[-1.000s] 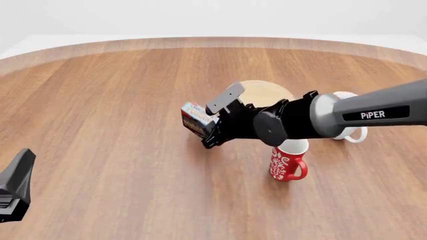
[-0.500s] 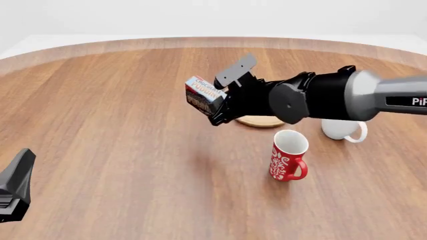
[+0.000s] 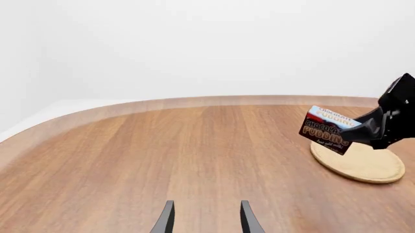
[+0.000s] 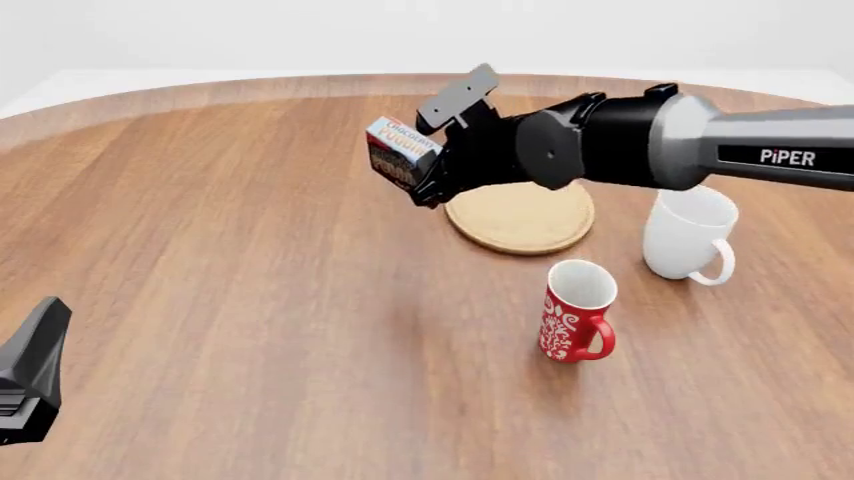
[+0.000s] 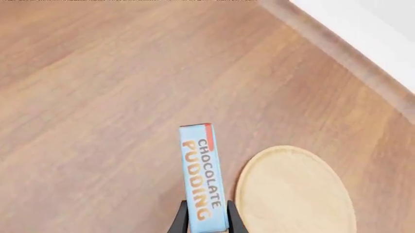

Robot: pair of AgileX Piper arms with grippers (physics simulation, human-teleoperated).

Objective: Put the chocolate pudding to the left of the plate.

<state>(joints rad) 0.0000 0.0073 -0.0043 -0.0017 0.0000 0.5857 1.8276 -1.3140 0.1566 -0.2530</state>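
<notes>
My right gripper (image 4: 424,178) is shut on the chocolate pudding (image 4: 398,152), a small brown box with a light blue top, and holds it in the air above the table, just left of the plate (image 4: 523,216). The right wrist view shows the pudding (image 5: 203,174) clamped between the fingers (image 5: 178,222), with the tan plate (image 5: 295,194) below beside it. In the left wrist view the pudding (image 3: 329,130) hangs over the plate's (image 3: 363,163) far left edge. My left gripper (image 3: 205,224) is open and empty, low at the near left (image 4: 27,375).
A red patterned mug (image 4: 577,310) stands in front of the plate. A white mug (image 4: 689,235) stands to the plate's right. The right arm (image 4: 694,140) stretches over the table above the white mug. The table's far rim (image 4: 427,85) curves behind.
My right gripper has carried the pudding up and away from me, along the plate's left side. The plate is now uncovered. The left arm has not moved.
</notes>
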